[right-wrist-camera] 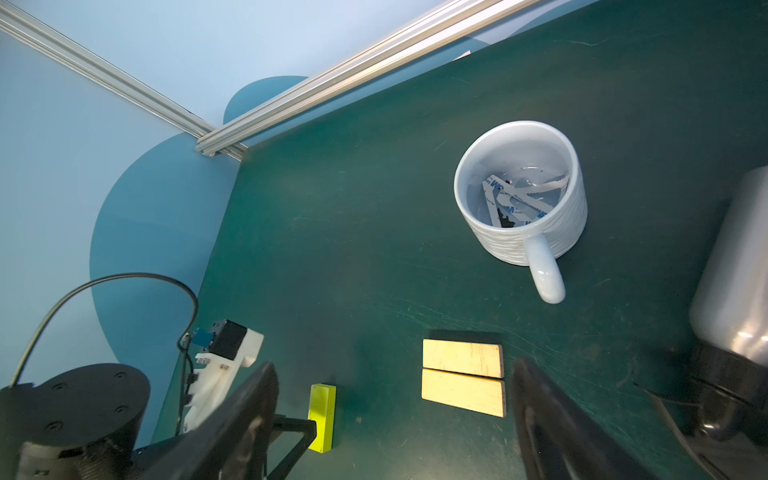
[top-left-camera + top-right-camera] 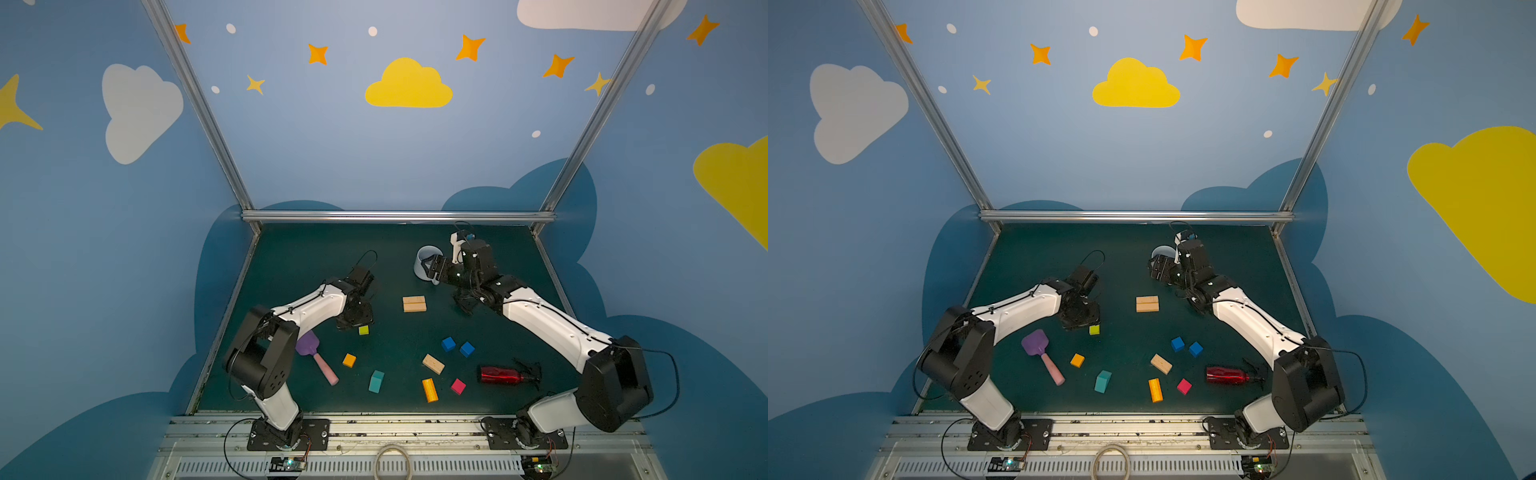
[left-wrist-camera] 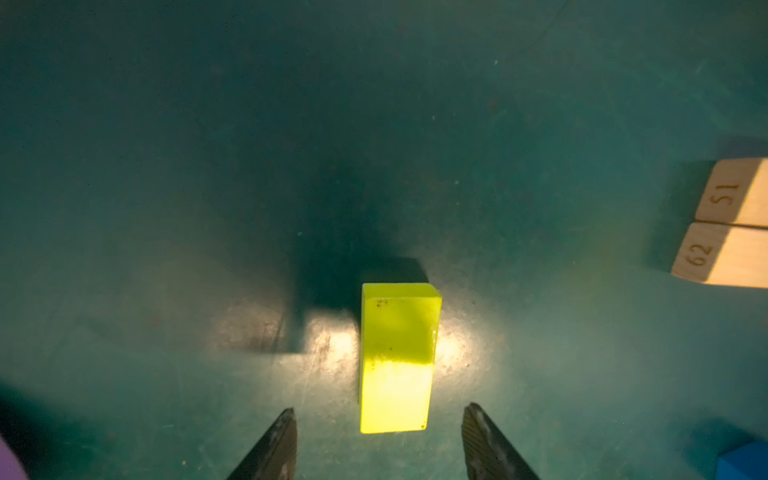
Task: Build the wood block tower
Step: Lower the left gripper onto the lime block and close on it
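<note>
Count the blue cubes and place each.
2. The first blue cube and second blue cube sit close together, just beyond the loose tan bar. Others may be hidden.

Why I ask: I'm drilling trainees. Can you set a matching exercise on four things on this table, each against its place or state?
Things
1. yellow-green bar
2. two tan bars
3. white mug
4. red bottle

States
A. lying on its side by the right arm
B. upright, paper strips inside
C. one end between the fingertips of the open left end effector, untouched
D. side by side, touching

Pairs: 1-C, 2-D, 3-B, 4-A
</note>
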Controlling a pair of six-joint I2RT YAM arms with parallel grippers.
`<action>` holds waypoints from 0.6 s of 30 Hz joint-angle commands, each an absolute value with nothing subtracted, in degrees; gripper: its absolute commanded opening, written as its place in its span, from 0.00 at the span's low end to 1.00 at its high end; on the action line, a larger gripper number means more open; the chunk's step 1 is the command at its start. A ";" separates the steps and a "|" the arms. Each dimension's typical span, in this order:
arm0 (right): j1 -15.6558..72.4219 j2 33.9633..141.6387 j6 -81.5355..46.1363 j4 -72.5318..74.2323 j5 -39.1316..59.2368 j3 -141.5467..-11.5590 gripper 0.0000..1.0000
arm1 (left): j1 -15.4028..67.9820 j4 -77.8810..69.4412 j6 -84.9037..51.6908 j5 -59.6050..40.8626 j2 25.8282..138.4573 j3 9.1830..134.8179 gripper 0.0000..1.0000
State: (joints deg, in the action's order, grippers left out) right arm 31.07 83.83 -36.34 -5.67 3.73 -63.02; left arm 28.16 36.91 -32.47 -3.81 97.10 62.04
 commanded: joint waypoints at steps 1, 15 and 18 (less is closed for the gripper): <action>30.68 83.23 -36.96 -4.44 4.56 -62.32 0.85 | 28.56 37.18 -33.39 -4.13 97.65 63.27 0.63; 30.23 83.06 -37.35 -4.04 5.45 -61.88 0.85 | 29.84 37.40 -33.76 -3.98 100.46 65.13 0.61; 30.15 83.04 -37.35 -4.02 5.54 -61.79 0.85 | 29.88 38.14 -33.69 -3.03 101.03 65.52 0.60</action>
